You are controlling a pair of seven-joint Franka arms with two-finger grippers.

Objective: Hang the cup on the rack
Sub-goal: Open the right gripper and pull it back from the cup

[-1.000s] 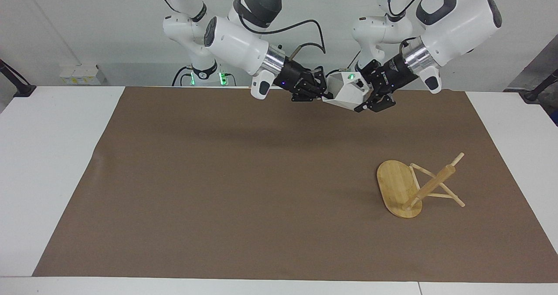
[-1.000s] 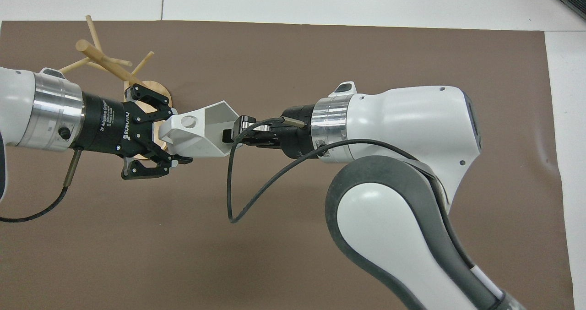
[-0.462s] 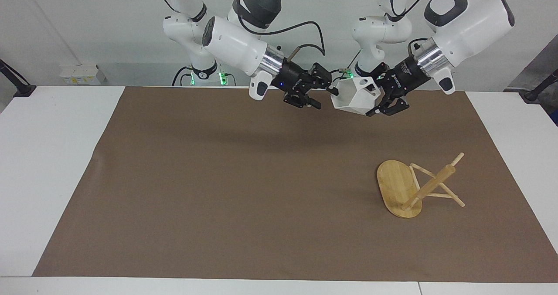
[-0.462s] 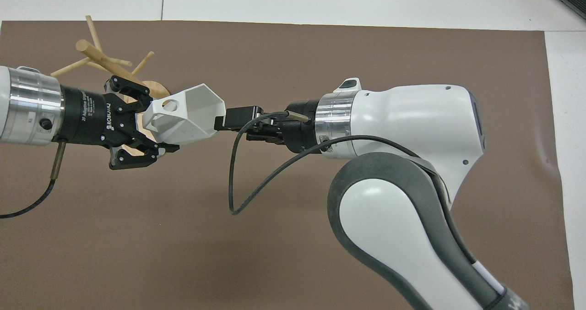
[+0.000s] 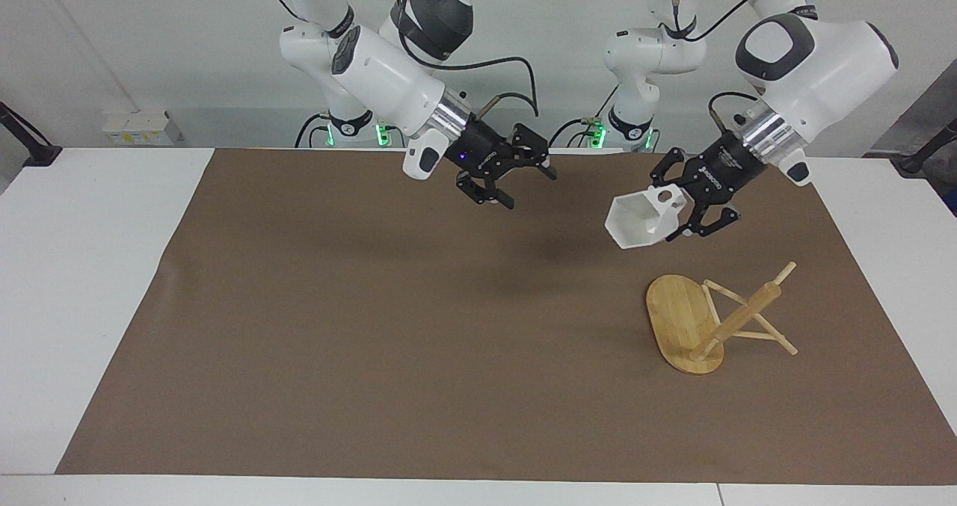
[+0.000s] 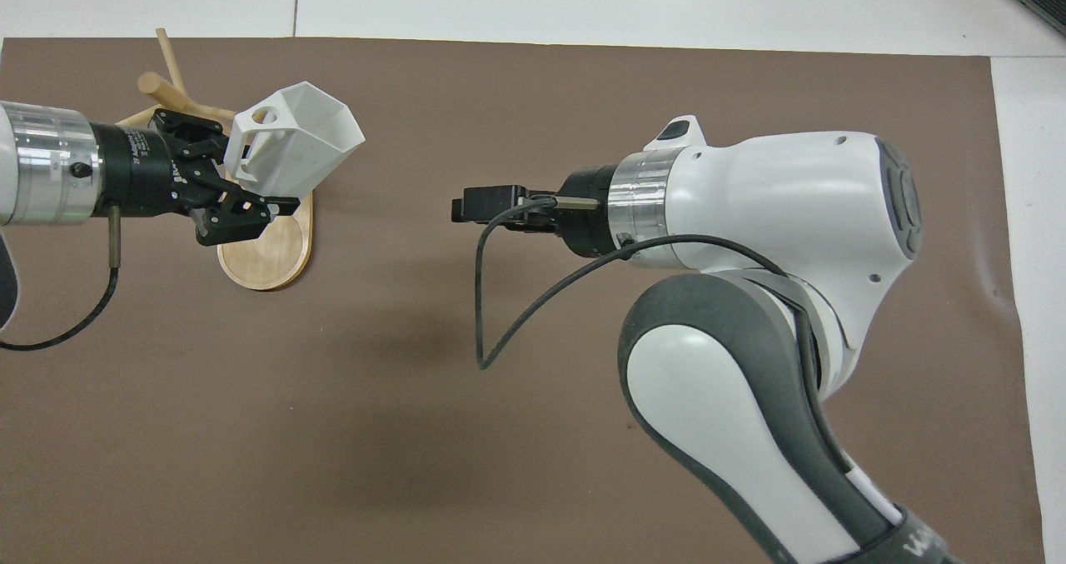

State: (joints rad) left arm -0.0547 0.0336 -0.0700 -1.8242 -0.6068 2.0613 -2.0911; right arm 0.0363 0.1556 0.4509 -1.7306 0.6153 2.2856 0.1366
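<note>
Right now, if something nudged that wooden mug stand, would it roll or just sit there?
The rack stands upright, base flat on the mat, thin pegs in the air. It looks stiff and light, so it would probably skid or rock rather than roll. The pegs might snap if pressed.

One cup (image 5: 638,220), held in the left gripper (image 5: 688,214). One rack (image 5: 699,324), below that gripper, with one post and at least five pegs showing. Two arms, two grippers; the right gripper (image 5: 516,179) carries nothing. One brown mat (image 5: 374,326) under both.
</note>
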